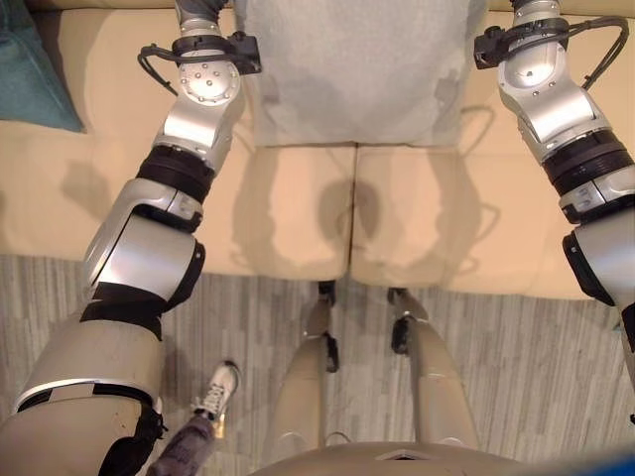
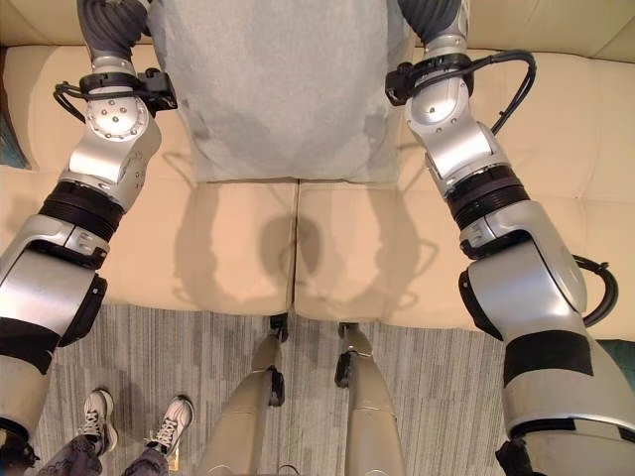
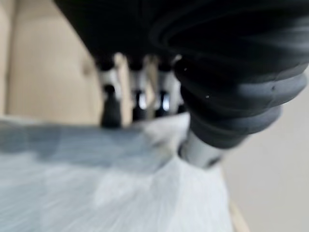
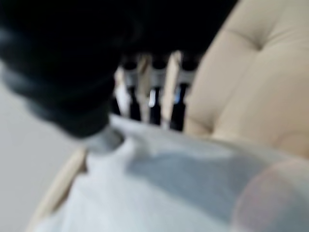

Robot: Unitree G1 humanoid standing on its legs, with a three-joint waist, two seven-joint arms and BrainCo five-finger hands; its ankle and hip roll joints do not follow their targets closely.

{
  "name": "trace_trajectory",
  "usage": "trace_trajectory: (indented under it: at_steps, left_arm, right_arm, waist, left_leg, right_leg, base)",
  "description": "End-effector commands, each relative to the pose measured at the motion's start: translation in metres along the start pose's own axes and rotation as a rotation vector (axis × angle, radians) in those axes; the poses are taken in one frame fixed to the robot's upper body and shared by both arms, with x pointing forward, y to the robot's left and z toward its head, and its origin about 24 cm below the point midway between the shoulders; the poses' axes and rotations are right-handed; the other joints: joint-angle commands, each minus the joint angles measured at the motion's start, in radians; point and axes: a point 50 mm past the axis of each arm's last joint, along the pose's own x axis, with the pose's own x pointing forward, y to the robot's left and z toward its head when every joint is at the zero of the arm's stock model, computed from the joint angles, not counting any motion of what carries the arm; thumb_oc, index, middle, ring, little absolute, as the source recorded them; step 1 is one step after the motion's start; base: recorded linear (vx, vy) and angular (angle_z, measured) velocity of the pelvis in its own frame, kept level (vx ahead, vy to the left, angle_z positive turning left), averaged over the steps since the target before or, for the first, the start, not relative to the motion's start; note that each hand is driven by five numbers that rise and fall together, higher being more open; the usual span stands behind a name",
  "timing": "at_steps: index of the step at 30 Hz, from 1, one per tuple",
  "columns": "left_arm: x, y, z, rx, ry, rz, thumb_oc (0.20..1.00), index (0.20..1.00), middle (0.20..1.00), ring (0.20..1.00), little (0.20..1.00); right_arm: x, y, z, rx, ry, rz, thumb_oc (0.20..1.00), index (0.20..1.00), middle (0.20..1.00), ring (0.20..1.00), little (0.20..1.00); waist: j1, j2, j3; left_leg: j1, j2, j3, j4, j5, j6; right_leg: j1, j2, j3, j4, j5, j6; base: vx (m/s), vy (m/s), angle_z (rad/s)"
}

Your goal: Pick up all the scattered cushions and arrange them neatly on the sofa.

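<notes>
The left hand (image 3: 140, 96) has its dark-tipped fingers (image 3: 111, 108) curled down over the top edge of a pale grey cushion (image 1: 352, 69), with the thumb (image 3: 200, 150) pressed into the cloth on the near side, so it is pinching the cushion. The right hand (image 4: 149, 92) does the same on the other top corner: its fingers (image 4: 154, 104) hook over the edge and its thumb (image 4: 104, 140) pushes into the near side of the cloth. The cloth bunches up a little where each thumb digs in.

The grey cushion hangs between the two arms (one arm on each side of it). It is up against the back of the cream sofa (image 1: 298, 218), and its bottom edge is about midway between the front and back of the seat, right over the seam where two seat pads meet. Whether it rests on the seat or hangs just above it is hard to tell.

A teal cushion (image 1: 30, 69) lies on the sofa, far off to the robot's left.

A person's white shoes (image 2: 134, 421) stand on the grey striped floor (image 1: 496, 347) in front of the sofa.
</notes>
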Motion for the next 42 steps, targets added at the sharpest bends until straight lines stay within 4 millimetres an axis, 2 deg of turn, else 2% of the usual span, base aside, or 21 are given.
trace_trajectory:
  at_steps: [1, 7, 9, 12, 19, 22, 25, 26, 27, 29, 30, 31, 32, 33, 34, 35, 36, 37, 40, 41, 42]
  left_arm:
    - [0.022, -0.011, 0.065, -0.002, -0.236, -0.057, 1.000, 1.000, 1.000, 1.000, 1.000]
    - [0.024, 0.012, 0.044, 0.072, -0.157, -0.029, 1.000, 1.000, 1.000, 1.000, 1.000]
    - [0.024, 0.034, 0.031, 0.139, -0.110, -0.009, 1.000, 1.000, 1.000, 1.000, 1.000]
    - [0.021, 0.050, 0.024, 0.179, -0.096, 0.015, 1.000, 1.000, 1.000, 1.000, 1.000]
    - [-0.020, 0.084, -0.010, 0.133, -0.067, 0.015, 1.000, 1.000, 1.000, 1.000, 1.000]
    - [-0.073, 0.102, -0.040, 0.093, -0.005, -0.016, 1.000, 1.000, 1.000, 1.000, 1.000]
    - [-0.121, 0.122, -0.077, 0.120, 0.162, -0.019, 1.000, 1.000, 1.000, 1.000, 1.000]
    - [-0.121, 0.123, -0.078, 0.121, 0.164, -0.020, 1.000, 1.000, 1.000, 1.000, 1.000]
    - [-0.166, 0.134, -0.111, 0.153, 0.344, -0.034, 1.000, 1.000, 1.000, 1.000, 1.000]
    - [-0.211, 0.146, -0.137, 0.190, 0.526, -0.046, 1.000, 1.000, 1.000, 1.000, 1.000]
    - [-0.267, 0.164, -0.162, 0.287, 0.754, -0.070, 1.000, 1.000, 1.000, 1.000, 1.000]
    - [-0.268, 0.164, -0.162, 0.287, 0.754, -0.070, 1.000, 1.000, 1.000, 1.000, 1.000]
    - [-0.327, 0.176, -0.180, 0.358, 0.985, -0.113, 1.000, 1.000, 1.000, 1.000, 1.000]
    - [-0.327, 0.176, -0.180, 0.358, 0.984, -0.113, 1.000, 1.000, 1.000, 1.000, 1.000]
    - [-0.354, 0.182, -0.186, 0.404, 1.095, -0.139, 1.000, 1.000, 1.000, 1.000, 1.000]
    - [-0.386, 0.185, -0.192, 0.410, 1.225, -0.139, 1.000, 1.000, 1.000, 1.000, 1.000]
    - [-0.439, 0.183, -0.195, 0.408, 1.424, -0.150, 1.000, 1.000, 1.000, 1.000, 1.000]
    - [-0.439, 0.183, -0.195, 0.408, 1.424, -0.150, 1.000, 1.000, 1.000, 1.000, 1.000]
    - [-0.502, 0.179, -0.188, 0.430, 1.681, -0.192, 1.000, 1.000, 1.000, 1.000, 1.000]
    - [-0.514, 0.179, -0.185, 0.421, 1.727, -0.193, 1.000, 1.000, 1.000, 1.000, 1.000]
    - [-0.538, 0.180, -0.177, 0.432, 1.835, -0.186, 1.000, 1.000, 1.000, 1.000, 1.000]
  right_arm:
    - [0.013, 0.006, 0.040, 0.043, -0.124, 0.009, 1.000, 1.000, 1.000, 1.000, 1.000]
    - [0.010, -0.010, 0.011, -0.033, -0.039, -0.013, 1.000, 1.000, 1.000, 1.000, 1.000]
    - [0.006, -0.023, -0.004, -0.050, 0.006, -0.035, 1.000, 1.000, 1.000, 1.000, 1.000]
    - [0.002, -0.033, -0.015, -0.068, 0.024, -0.054, 1.000, 1.000, 1.000, 1.000, 1.000]
    - [-0.040, -0.055, -0.054, -0.022, 0.064, -0.096, 1.000, 1.000, 1.000, 1.000, 1.000]
    - [-0.096, -0.064, -0.096, 0.000, 0.168, -0.068, 1.000, 1.000, 1.000, 1.000, 1.000]
    - [-0.140, -0.062, -0.119, -0.024, 0.250, 0.026, 1.000, 1.000, 1.000, 1.000, 1.000]
    - [-0.141, -0.062, -0.120, -0.024, 0.252, 0.028, 1.000, 1.000, 1.000, 1.000, 1.000]
    - [-0.178, -0.057, -0.139, -0.021, 0.350, 0.106, 1.000, 1.000, 1.000, 1.000, 1.000]
    - [-0.212, -0.056, -0.155, -0.078, 0.446, 0.212, 1.000, 1.000, 1.000, 1.000, 1.000]
    - [-0.256, -0.053, -0.174, -0.098, 0.586, 0.317, 1.000, 1.000, 1.000, 1.000, 1.000]
    - [-0.257, -0.053, -0.174, -0.098, 0.587, 0.317, 1.000, 1.000, 1.000, 1.000, 1.000]
    - [-0.295, -0.048, -0.188, -0.143, 0.702, 0.429, 1.000, 1.000, 1.000, 1.000, 1.000]
    - [-0.295, -0.048, -0.188, -0.143, 0.702, 0.429, 1.000, 1.000, 1.000, 1.000, 1.000]
    - [-0.314, -0.049, -0.194, -0.174, 0.759, 0.481, 1.000, 1.000, 1.000, 1.000, 1.000]
    - [-0.334, -0.046, -0.201, -0.193, 0.826, 0.532, 1.000, 1.000, 1.000, 1.000, 1.000]
    - [-0.367, -0.043, -0.209, -0.211, 0.936, 0.595, 1.000, 1.000, 1.000, 1.000, 1.000]
    - [-0.367, -0.042, -0.209, -0.212, 0.935, 0.595, 1.000, 1.000, 1.000, 1.000, 1.000]
    - [-0.420, -0.040, -0.215, -0.261, 1.087, 0.718, 1.000, 1.000, 1.000, 1.000, 1.000]
    - [-0.430, -0.040, -0.215, -0.271, 1.111, 0.749, 1.000, 1.000, 1.000, 1.000, 1.000]
    - [-0.455, -0.042, -0.216, -0.294, 1.195, 0.804, 1.000, 1.000, 1.000, 1.000, 1.000]
  waist:
    - [0.009, -0.066, -0.047]
    - [0.006, -0.071, -0.039]
    - [0.003, -0.069, -0.036]
    - [0.003, -0.070, -0.037]
    - [-0.006, -0.069, -0.059]
    - [-0.012, -0.075, -0.073]
    - [-0.020, -0.077, -0.082]
    - [-0.021, -0.078, -0.083]
    - [-0.027, -0.078, -0.088]
    - [-0.032, -0.077, -0.095]
    - [-0.041, -0.072, -0.097]
    - [-0.041, -0.072, -0.099]
    - [-0.052, -0.068, -0.104]
    - [-0.052, -0.069, -0.105]
    - [-0.057, -0.067, -0.112]
    - [-0.061, -0.067, -0.118]
    - [-0.071, -0.068, -0.132]
    - [-0.070, -0.068, -0.131]
    - [-0.079, -0.071, -0.144]
    - [-0.080, -0.073, -0.150]
    - [-0.079, -0.078, -0.161]
  left_leg:
    - [0.066, 0.000, 0.010, -0.014, -0.085, -0.128]
    - [0.092, 0.002, 0.017, -0.014, -0.088, -0.127]
    - [0.115, 0.002, 0.021, -0.014, -0.093, -0.129]
    - [0.137, 0.003, 0.025, -0.014, -0.098, -0.129]
    - [0.245, 0.004, 0.043, -0.014, -0.131, -0.126]
    - [0.341, 0.010, 0.054, -0.014, -0.158, -0.125]
    - [0.419, 0.019, 0.065, -0.014, -0.172, -0.124]
    - [0.418, 0.018, 0.064, -0.014, -0.168, -0.123]
    - [0.468, 0.024, 0.070, -0.014, -0.175, -0.122]
    - [0.507, 0.029, 0.076, -0.014, -0.178, -0.121]
    - [0.558, 0.038, 0.082, -0.013, -0.183, -0.122]
    - [0.556, 0.037, 0.082, -0.014, -0.180, -0.122]
    - [0.597, 0.044, 0.093, -0.013, -0.189, -0.119]
    - [0.594, 0.043, 0.093, -0.013, -0.186, -0.118]
    - [0.612, 0.045, 0.100, -0.013, -0.186, -0.118]
    - [0.637, 0.048, 0.106, -0.014, -0.195, -0.116]
    - [0.658, 0.051, 0.115, -0.014, -0.197, -0.109]
    - [0.659, 0.051, 0.115, -0.014, -0.198, -0.109]
    - [0.707, 0.061, 0.128, -0.014, -0.212, -0.105]
    - [0.709, 0.063, 0.129, -0.014, -0.211, -0.105]
    - [0.730, 0.067, 0.134, -0.014, -0.217, -0.102]
  right_leg:
    - [0.134, -0.039, 0.055, -0.271, 0.101, 0.191]
    - [0.160, -0.039, 0.056, -0.275, 0.102, 0.190]
    - [0.184, -0.038, 0.052, -0.278, 0.101, 0.190]
    - [0.207, -0.040, 0.051, -0.280, 0.099, 0.191]
    - [0.309, -0.041, 0.046, -0.284, 0.079, 0.185]
    - [0.411, -0.044, 0.035, -0.287, 0.058, 0.180]
    - [0.491, -0.048, 0.026, -0.288, 0.043, 0.179]
    - [0.491, -0.050, 0.026, -0.290, 0.047, 0.179]
    - [0.545, -0.051, 0.021, -0.290, 0.038, 0.180]
    - [0.585, -0.053, 0.018, -0.288, 0.029, 0.177]
    - [0.631, -0.052, 0.012, -0.283, 0.016, 0.176]
    - [0.630, -0.053, 0.012, -0.285, 0.019, 0.175]
    - [0.667, -0.048, 0.017, -0.274, 0.005, 0.171]
    - [0.664, -0.049, 0.017, -0.274, 0.007, 0.171]
    - [0.680, -0.047, 0.015, -0.271, 0.003, 0.170]
    - [0.699, -0.043, 0.021, -0.270, -0.003, 0.169]
    - [0.716, -0.039, 0.025, -0.264, -0.008, 0.165]
    - [0.717, -0.039, 0.026, -0.264, -0.009, 0.165]
    - [0.763, -0.031, 0.035, -0.260, -0.025, 0.161]
    - [0.767, -0.032, 0.034, -0.260, -0.025, 0.160]
    - [0.790, -0.028, 0.035, -0.259, -0.036, 0.155]
  base:
    - [0.00, 0.000, 0.00]
    - [0.00, 0.000, -0.01]
    - [0.01, -0.001, -0.04]
    - [0.00, 0.000, 0.00]
    - [0.04, 0.001, -0.06]
    - [0.08, -0.033, -0.02]
    - [0.05, -0.014, -0.01]
    - [0.06, -0.022, -0.01]
    - [0.04, -0.028, 0.03]
    - [0.05, -0.045, -0.02]
    - [0.01, -0.038, -0.04]
    - [0.00, 0.000, 0.00]
    - [0.00, 0.000, 0.00]
    - [-0.01, -0.010, -0.07]
    - [-0.02, -0.011, -0.11]
    - [-0.02, -0.030, -0.12]
    - [-0.02, -0.025, -0.13]
    - [-0.02, -0.028, -0.16]
    - [-0.03, -0.045, -0.29]
    - [-0.03, -0.070, -0.17]
    - [-0.01, -0.050, -0.08]
